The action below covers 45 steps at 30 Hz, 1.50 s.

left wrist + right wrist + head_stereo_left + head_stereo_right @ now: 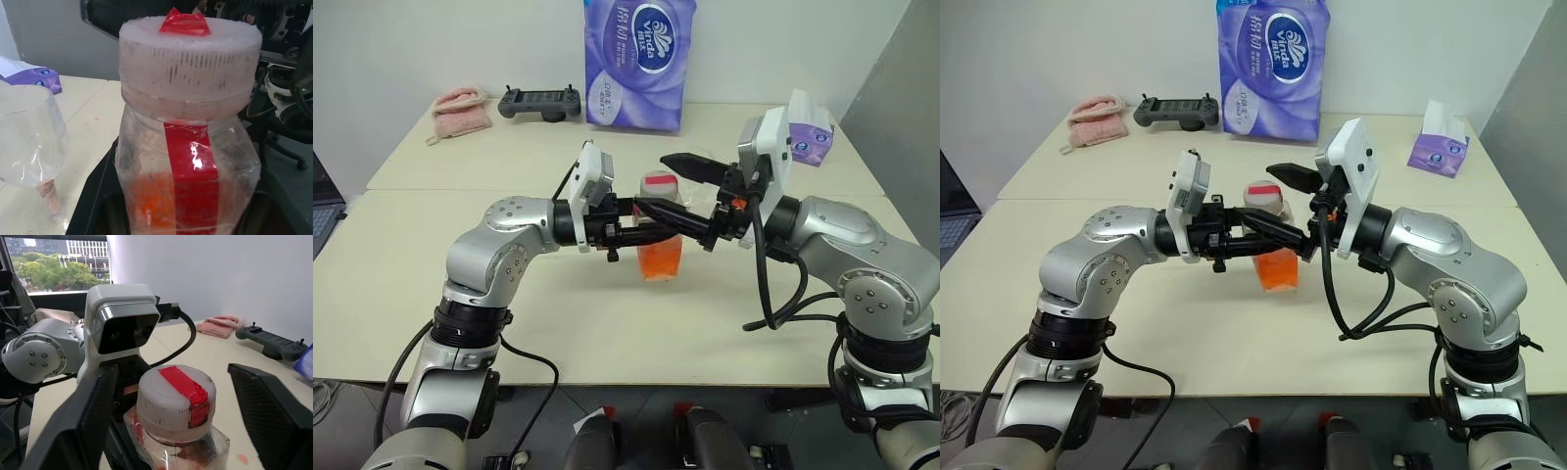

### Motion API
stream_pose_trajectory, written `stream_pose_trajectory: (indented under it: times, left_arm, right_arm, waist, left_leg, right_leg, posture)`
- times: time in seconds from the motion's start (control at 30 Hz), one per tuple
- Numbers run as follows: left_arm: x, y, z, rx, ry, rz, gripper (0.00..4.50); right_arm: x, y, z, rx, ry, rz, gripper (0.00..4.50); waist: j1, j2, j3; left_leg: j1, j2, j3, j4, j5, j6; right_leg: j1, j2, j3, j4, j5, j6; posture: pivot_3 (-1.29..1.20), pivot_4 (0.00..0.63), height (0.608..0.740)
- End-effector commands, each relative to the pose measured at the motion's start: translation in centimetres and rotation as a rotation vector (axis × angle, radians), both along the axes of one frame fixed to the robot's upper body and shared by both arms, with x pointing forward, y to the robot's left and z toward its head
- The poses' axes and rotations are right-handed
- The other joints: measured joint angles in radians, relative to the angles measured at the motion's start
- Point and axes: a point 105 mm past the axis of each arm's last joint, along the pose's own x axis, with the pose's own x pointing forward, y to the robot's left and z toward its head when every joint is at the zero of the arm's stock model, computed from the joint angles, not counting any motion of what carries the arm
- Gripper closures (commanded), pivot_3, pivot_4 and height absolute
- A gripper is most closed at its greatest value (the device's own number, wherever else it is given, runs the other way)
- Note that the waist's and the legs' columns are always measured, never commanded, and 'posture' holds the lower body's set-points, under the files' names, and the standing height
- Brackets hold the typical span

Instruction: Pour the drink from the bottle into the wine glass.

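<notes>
The bottle [661,230] is small, clear and squarish, with a red label strip and a white cap [173,401] that bears a red mark. It stands upright, lifted over the middle of the cream table [607,323]. The orange-red drink [661,260] fills its lower part. My left gripper [651,223] comes in from the left and is shut on the bottle's body. My right gripper [681,194] reaches in from the right, open, with one finger on each side of the cap and a gap on both sides. The wine glass [29,142] stands on the table just beyond the bottle, its bowl empty.
At the back of the table stands a purple tissue pack [639,61], with a black controller [540,102] and a pink cloth [462,110] to its left. A purple tissue box [811,132] sits at the back right. A laptop corner [323,211] shows at the left edge.
</notes>
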Motion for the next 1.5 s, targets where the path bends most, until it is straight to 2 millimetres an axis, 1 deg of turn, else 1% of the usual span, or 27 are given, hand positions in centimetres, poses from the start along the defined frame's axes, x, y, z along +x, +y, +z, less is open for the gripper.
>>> stream_pose_trajectory:
  times: [0.03,0.07,0.1,0.3,0.37,0.43,0.53,0.67,0.77,0.9,0.93,1.03,1.1,1.13,1.23,1.33,1.5]
  left_arm:
    - [-0.5,-0.2,1.6,-0.018,-0.066,-0.024,2.68]
    - [-0.4,-0.2,1.6,-0.018,-0.066,-0.023,2.68]
    - [-0.4,-0.2,1.6,-0.018,-0.066,-0.022,2.68]
    - [-0.5,-0.3,1.7,-0.019,-0.068,-0.027,2.68]
    - [-0.7,-0.4,1.8,-0.020,-0.067,-0.039,2.68]
    - [-0.9,-0.6,1.8,-0.021,-0.056,-0.062,2.68]
    - [-1.3,-0.9,2.0,-0.019,-0.055,-0.101,2.68]
    - [-1.1,-1.0,2.3,-0.022,-0.068,-0.095,2.68]
    - [-1.0,-0.7,2.3,-0.020,-0.067,-0.081,2.68]
    - [-1.0,-0.4,2.1,-0.018,-0.063,-0.058,2.68]
    - [-0.9,-0.3,2.1,-0.019,-0.063,-0.054,2.68]
    - [-0.6,0.0,2.2,-0.021,-0.065,-0.035,2.68]
    - [-0.5,0.0,2.2,-0.022,-0.064,-0.030,2.68]
    - [-0.5,0.0,2.2,-0.023,-0.063,-0.030,2.68]
    - [-0.4,-0.2,2.2,-0.025,-0.064,-0.032,2.68]
    - [-0.1,-0.5,2.3,-0.031,-0.067,-0.032,2.68]
    - [-0.1,-0.7,2.3,-0.035,-0.071,-0.041,2.68]
  right_arm:
    - [-0.3,0.1,0.9,0.025,-0.038,0.011,2.14]
    - [-0.3,0.1,0.9,0.025,-0.038,0.011,2.47]
    - [-0.3,0.1,0.9,0.024,-0.038,0.012,2.70]
    - [-0.2,0.2,0.6,0.007,-0.046,0.027,2.70]
    - [-0.4,0.2,0.7,-0.018,-0.056,0.090,2.70]
    - [-0.3,-0.3,0.7,-0.068,-0.057,0.174,2.70]
    - [1.3,-1.4,0.4,-0.164,-0.009,0.287,2.70]
    - [2.9,-2.1,0.6,-0.210,-0.013,0.314,2.70]
    - [3.0,-2.6,1.2,-0.186,0.005,0.315,1.66]
    - [2.1,-4.0,1.5,-0.183,-0.021,0.240,0.28]
    - [1.8,-4.2,1.5,-0.180,-0.019,0.231,0.01]
    - [0.5,-4.8,1.3,-0.167,-0.020,0.178,0.01]
    - [-0.1,-4.7,1.2,-0.150,-0.022,0.144,0.01]
    - [-0.2,-4.3,1.1,-0.139,-0.031,0.127,0.01]
    - [-0.1,-2.9,1.2,-0.081,-0.066,0.060,0.01]
    - [-0.2,-1.5,1.3,-0.030,-0.076,0.044,0.01]
    - [0.5,-0.7,1.6,-0.001,-0.101,0.001,0.01]
  waist:
    - [0.000,0.000,0.000]
    - [0.000,0.000,0.000]
    - [0.000,0.000,0.000]
    - [0.000,0.000,0.000]
    - [0.000,0.000,0.000]
    - [0.000,0.000,0.000]
    - [-0.001,0.000,0.000]
    - [-0.001,0.000,0.000]
    - [-0.001,0.000,0.000]
    - [0.003,0.000,0.000]
    - [0.004,0.000,0.000]
    - [0.004,0.000,0.000]
    - [0.004,0.000,0.000]
    - [0.003,0.000,0.000]
    - [-0.003,0.000,0.000]
    - [-0.003,0.000,0.000]
    - [-0.001,0.000,0.000]
  left_leg:
    - [0.000,0.000,0.000,0.000,0.000,0.000]
    - [0.000,0.000,0.000,0.000,0.000,0.000]
    - [0.000,0.000,0.000,0.000,0.000,0.000]
    - [0.000,0.000,0.000,0.000,0.000,0.000]
    - [0.000,0.000,0.000,0.000,0.000,0.000]
    - [0.000,0.000,0.000,0.000,0.000,0.000]
    - [0.001,-0.001,0.001,0.000,0.000,0.001]
    - [0.001,0.000,0.000,0.000,0.000,0.001]
    - [0.001,0.000,-0.001,0.000,0.000,0.001]
    - [-0.001,-0.001,-0.001,0.000,0.000,0.001]
    - [-0.001,-0.001,-0.002,0.000,0.000,0.001]
    - [-0.001,-0.001,-0.003,0.000,0.000,0.000]
    - [-0.001,-0.001,-0.004,0.000,0.000,0.000]
    - [-0.001,-0.001,-0.004,0.000,0.000,0.000]
    - [0.001,0.000,-0.002,0.000,0.000,0.000]
    - [0.001,0.000,-0.003,0.000,0.001,0.000]
    - [0.000,-0.001,-0.003,0.000,0.002,-0.002]
  right_leg:
    - [0.000,0.000,0.000,0.000,0.000,0.000]
    - [0.000,0.000,0.000,0.000,0.000,0.000]
    - [0.000,0.000,0.000,0.000,0.000,0.000]
    - [0.000,0.000,0.000,0.000,0.000,0.000]
    - [0.000,0.000,0.000,0.000,0.000,0.000]
    - [0.000,0.000,0.000,0.000,0.000,0.000]
    - [0.001,0.000,-0.004,-0.001,0.000,0.000]
    - [0.002,0.000,-0.005,-0.001,0.000,0.000]
    - [0.001,0.000,-0.006,-0.001,0.000,0.000]
    - [0.001,-0.002,-0.006,-0.002,0.000,0.000]
    - [0.001,-0.002,-0.006,-0.002,0.000,0.000]
    - [0.002,-0.005,-0.006,-0.002,0.000,0.000]
    - [0.002,-0.005,-0.006,-0.001,0.000,0.000]
    - [0.002,-0.005,-0.006,-0.001,0.000,0.000]
    - [0.002,-0.005,-0.006,0.000,0.000,0.000]
    - [0.002,-0.003,-0.006,0.000,0.000,0.000]
    - [0.002,-0.003,-0.006,-0.001,0.000,0.000]
  posture:
    - [0.00,0.150,0.740]
    - [0.00,0.150,0.740]
    - [0.00,0.150,0.740]
    - [0.00,0.150,0.740]
    - [0.00,0.150,0.740]
    - [0.00,0.150,0.740]
    - [0.00,0.150,0.740]
    - [0.00,0.150,0.740]
    - [0.00,0.150,0.740]
    - [0.00,0.150,0.740]
    - [0.00,0.150,0.740]
    - [0.00,0.150,0.740]
    - [0.00,0.150,0.740]
    - [0.00,0.150,0.740]
    - [0.00,0.150,0.740]
    - [0.00,0.150,0.740]
    - [0.00,0.150,0.740]
